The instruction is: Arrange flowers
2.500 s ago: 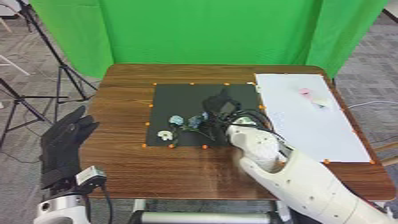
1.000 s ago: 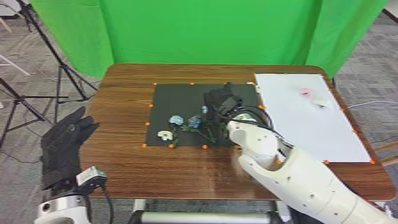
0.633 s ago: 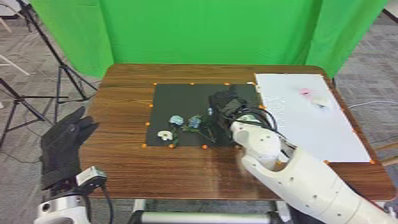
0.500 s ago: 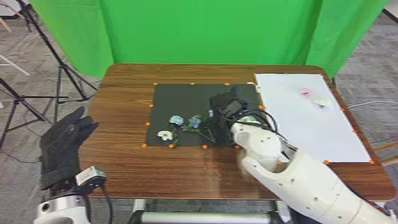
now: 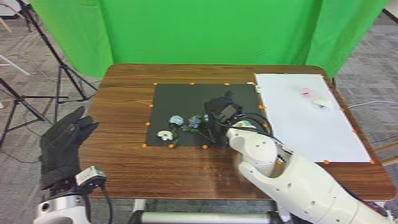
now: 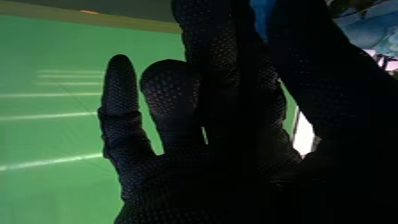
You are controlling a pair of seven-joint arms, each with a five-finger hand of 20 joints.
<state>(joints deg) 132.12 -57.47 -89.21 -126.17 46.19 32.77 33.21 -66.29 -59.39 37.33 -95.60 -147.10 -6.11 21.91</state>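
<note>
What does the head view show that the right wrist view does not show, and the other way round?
Head view: the left hand, the robot's white right arm and a pale bar by the table's near edge.
Right wrist view: bright streaks across the green cloth and the glove's dotted weave.
Both: the right hand, blue petals and the green cloth.

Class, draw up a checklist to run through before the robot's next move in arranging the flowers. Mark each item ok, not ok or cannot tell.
1. Black-gloved left hand away from the flowers: ok, it is at the table's left side.
2. Black-gloved right hand over the dark rectangular mat: ok.
3. Right hand's grip on a flower: cannot tell.
4. Small white flower on the mat: ok.
5. All flowers together: not ok, the small pink flower lies on the white rectangular sheet.
</note>
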